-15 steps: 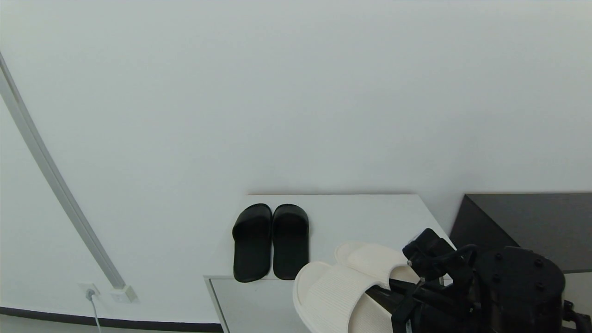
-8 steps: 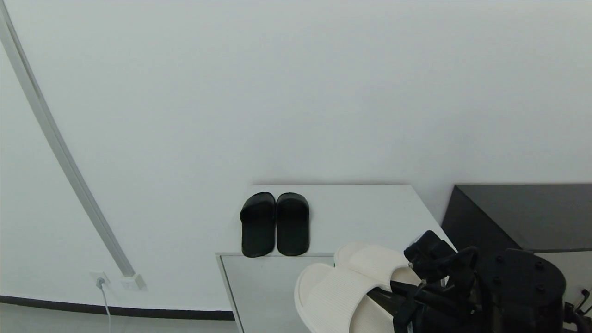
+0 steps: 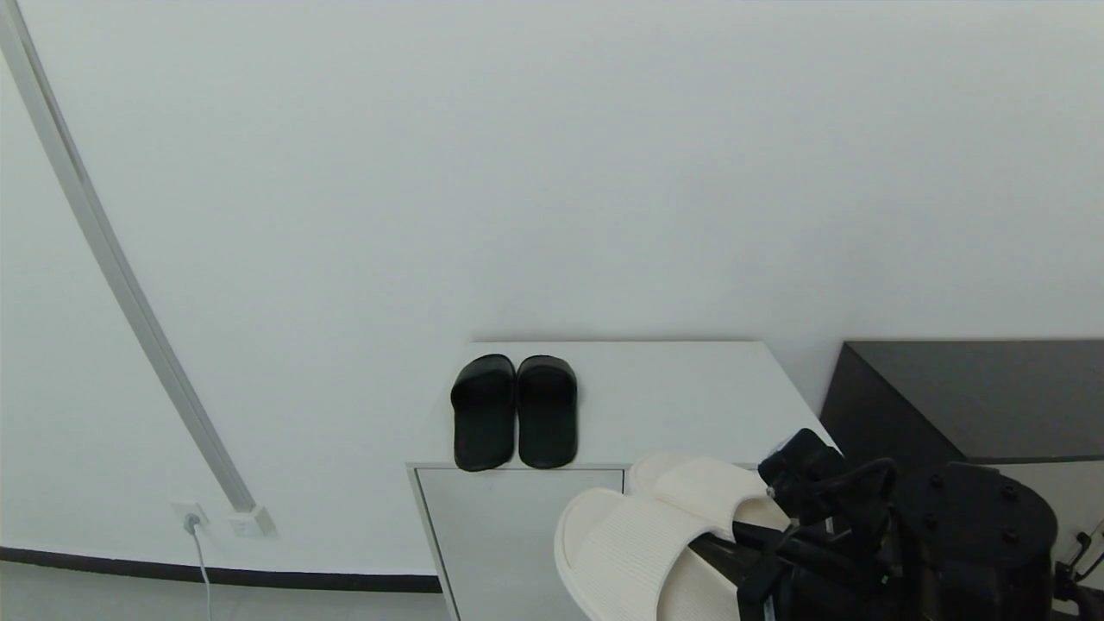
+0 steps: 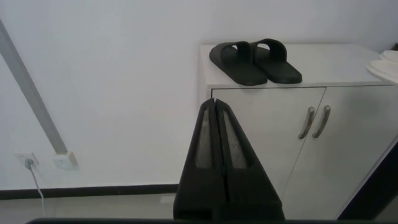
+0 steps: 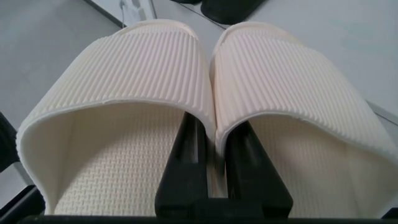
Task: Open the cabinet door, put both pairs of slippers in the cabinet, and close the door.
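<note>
A pair of black slippers (image 3: 516,412) (image 4: 255,61) lies side by side on the left part of the white cabinet (image 3: 690,388) top. The cabinet's two doors (image 4: 267,137) are closed, with two metal handles (image 4: 314,122) at the middle. My right gripper (image 5: 213,134) is shut on the pair of white ribbed slippers (image 3: 642,539) (image 5: 149,81), its fingers (image 5: 186,155) clamping their inner walls together. It holds them in the air in front of the cabinet's right part. My left gripper (image 4: 215,104) is shut on nothing, low and in front of the left door.
A black cabinet (image 3: 966,397) stands right of the white one. On the wall to the left run a grey conduit (image 3: 112,259) and a socket with a plugged cable (image 3: 191,520). Open floor lies left of the cabinet (image 4: 93,205).
The whole head view has shifted: the cabinet now looks farther off and more of its front shows. The white slippers stay held in my right gripper.
</note>
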